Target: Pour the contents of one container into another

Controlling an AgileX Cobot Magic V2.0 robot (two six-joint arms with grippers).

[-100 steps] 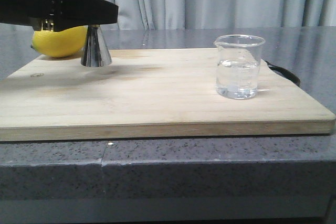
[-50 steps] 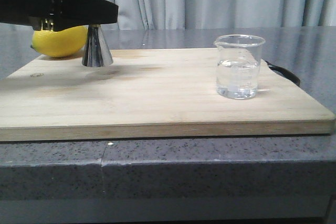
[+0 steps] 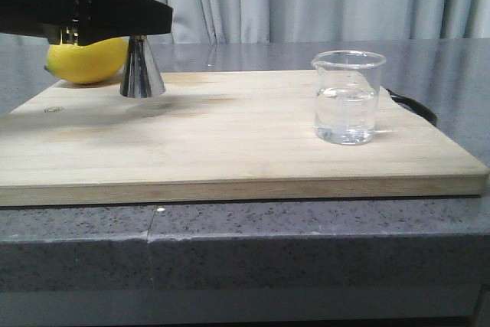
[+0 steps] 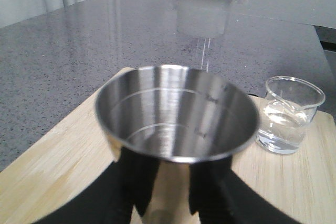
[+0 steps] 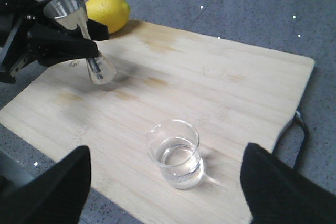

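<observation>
The steel jigger (image 3: 142, 74) is at the board's back left, tilted, with my left gripper (image 3: 142, 24) shut on its narrow waist. Its base is at or just above the wood; I cannot tell which. The left wrist view looks into its empty upper cup (image 4: 176, 114), with black fingers (image 4: 136, 179) on either side below. The clear glass beaker (image 3: 348, 97) stands upright at the board's right, about half full of clear liquid. In the right wrist view my right gripper (image 5: 167, 153) hangs open above the beaker (image 5: 175, 153), touching nothing.
Both containers are on a light wooden cutting board (image 3: 230, 143) lying on a grey speckled counter. A yellow lemon (image 3: 86, 59) lies behind the jigger at the board's far left corner. A black loop handle (image 3: 413, 106) sticks out at the board's right edge. Curtains hang behind.
The jigger's base has edged very slightly to the right in the left gripper. The beaker has stayed where it was.
</observation>
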